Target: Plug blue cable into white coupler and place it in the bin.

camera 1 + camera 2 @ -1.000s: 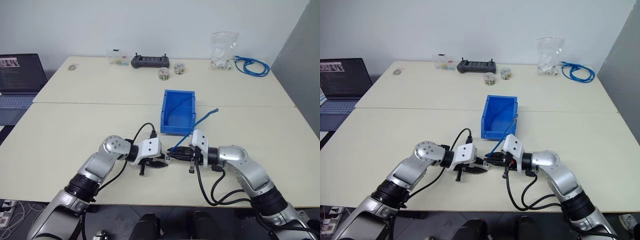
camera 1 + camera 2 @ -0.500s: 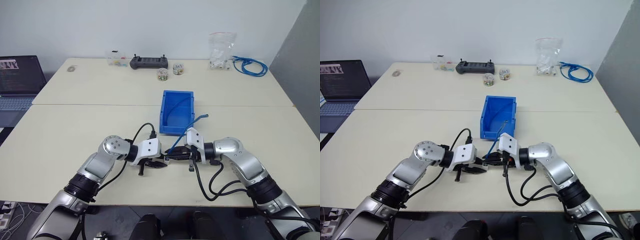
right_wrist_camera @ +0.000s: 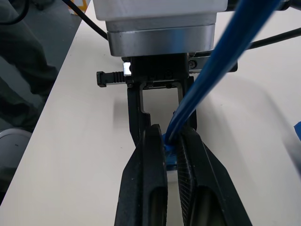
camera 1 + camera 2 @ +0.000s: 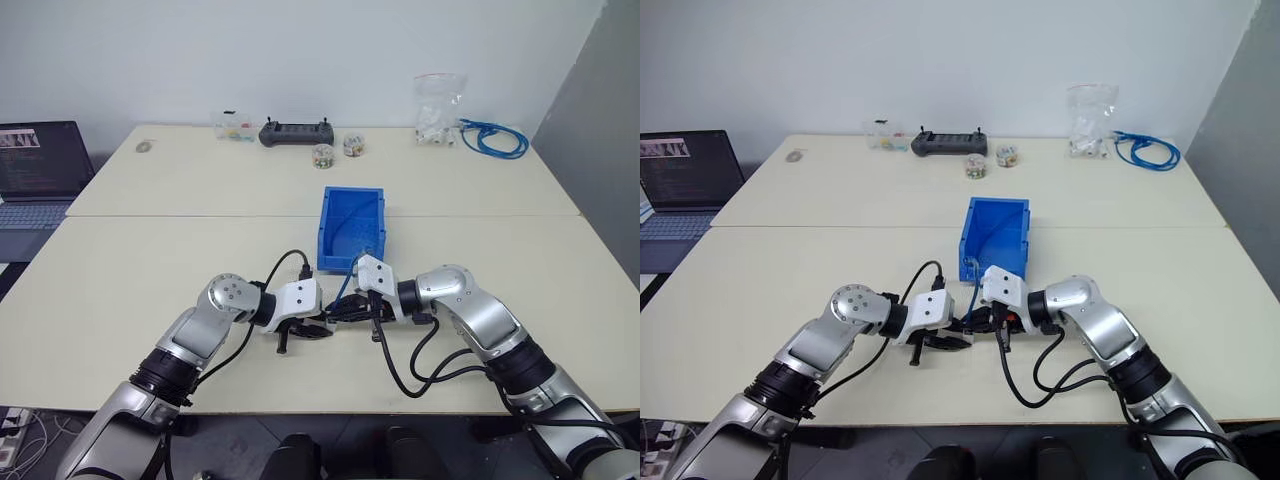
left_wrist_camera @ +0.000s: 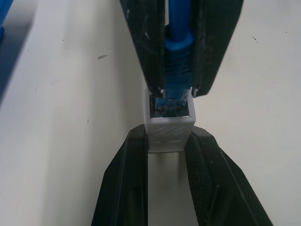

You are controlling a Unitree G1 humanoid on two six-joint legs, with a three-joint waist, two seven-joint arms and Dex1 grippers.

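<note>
Left gripper (image 5: 169, 141) pinched coupler (image 5: 169, 127) by sides; right gripper (image 3: 171, 141) clamped cable (image 5: 178, 56) behind plug, seemingly partly seated. Cable light, floppy; coupler rigid, tiny, slippery.

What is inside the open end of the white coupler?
The blue cable's plug sits in the coupler's mouth, its clear tip showing just inside. How deep it goes cannot be seen, because the coupler's walls cover it.

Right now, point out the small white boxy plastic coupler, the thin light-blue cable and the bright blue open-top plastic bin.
small white boxy plastic coupler (image 5: 169, 127), left wrist view, its textured side face.
thin light-blue cable (image 3: 221, 56), right wrist view, mid cord.
bright blue open-top plastic bin (image 4: 325, 232), left eye view, left wall.
</note>
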